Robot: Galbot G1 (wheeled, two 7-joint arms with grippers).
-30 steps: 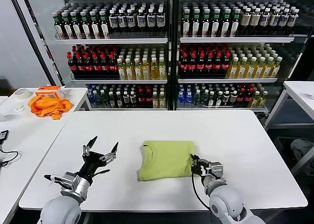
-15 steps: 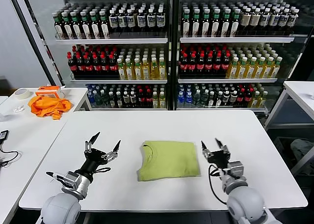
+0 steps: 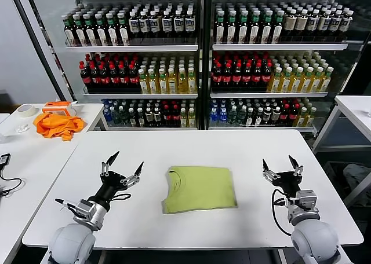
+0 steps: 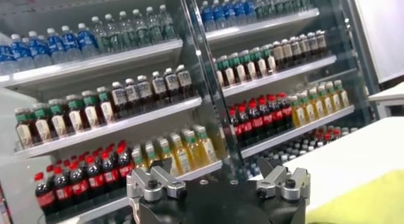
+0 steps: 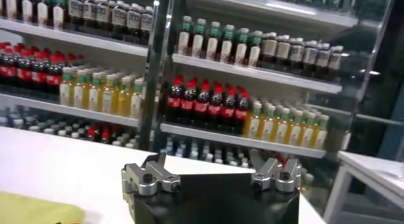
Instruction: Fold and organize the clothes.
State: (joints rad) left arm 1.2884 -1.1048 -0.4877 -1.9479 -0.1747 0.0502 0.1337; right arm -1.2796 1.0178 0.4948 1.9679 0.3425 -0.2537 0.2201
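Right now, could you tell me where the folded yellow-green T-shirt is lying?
In the head view, the yellow-green T-shirt lies folded on the white table, centred between the left hand and right hand, touching neither.

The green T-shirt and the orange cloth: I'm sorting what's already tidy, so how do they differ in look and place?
The green T-shirt lies folded into a flat rectangle; the orange cloth is a crumpled heap. The T-shirt sits on the middle table between the open left gripper and open right gripper; the orange cloth is on the side table on the robot's left, far from both. Neither is held.
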